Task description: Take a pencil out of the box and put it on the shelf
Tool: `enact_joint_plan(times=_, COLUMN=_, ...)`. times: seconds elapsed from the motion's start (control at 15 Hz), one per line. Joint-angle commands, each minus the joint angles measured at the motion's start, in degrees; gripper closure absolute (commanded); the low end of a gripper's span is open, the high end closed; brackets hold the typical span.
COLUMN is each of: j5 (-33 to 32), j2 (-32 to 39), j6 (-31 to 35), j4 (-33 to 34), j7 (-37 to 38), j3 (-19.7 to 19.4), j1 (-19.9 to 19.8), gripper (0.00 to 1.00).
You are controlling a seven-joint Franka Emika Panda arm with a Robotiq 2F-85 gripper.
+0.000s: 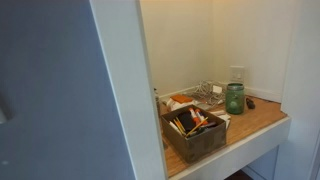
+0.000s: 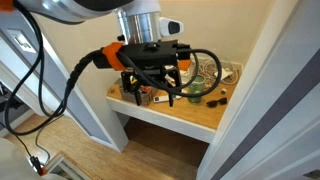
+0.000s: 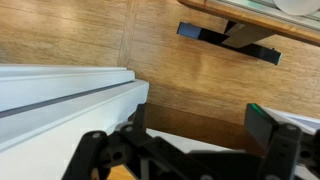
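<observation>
White alcove walls enclose the shelf (image 1: 262, 118) in an exterior view, where 1 box (image 1: 197, 138) sits near the front edge. Its sticks (image 1: 188, 121) lie jumbled inside, too tangled to count. Behind it are 1 tangle of white cables and 1 green jar (image 1: 234, 97).

In an exterior view, 1 gripper (image 2: 150, 90) hangs in front of the shelf, fingers spread wide and empty.

The wrist view shows wooden floor (image 3: 90, 35) past those parted fingers, with nothing between them.

2 troubles seem likely. Because the sticks lie packed, a closing grip may catch 2 or more. An off-centre descent may strike the thick box wall and shove the box toward the edge or the jar.
</observation>
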Motion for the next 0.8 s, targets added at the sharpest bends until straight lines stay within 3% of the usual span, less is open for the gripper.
enact_joint_plan(times=0.0, j5=-0.2, j2=0.0, j6=-0.2, j4=0.1, j7=0.3, j3=-0.5, j1=0.7, gripper=0.00)
enact_joint_plan(times=0.47, j5=-0.2, j2=0.0, j6=-0.2, j4=0.1, j7=0.3, j3=-0.5, j1=0.7, gripper=0.00)
enact_joint_plan(times=0.73, j5=1.3, j2=-0.2, j6=5.2, j4=-1.2, j7=-6.2, j3=1.5, j1=6.6, gripper=0.00)
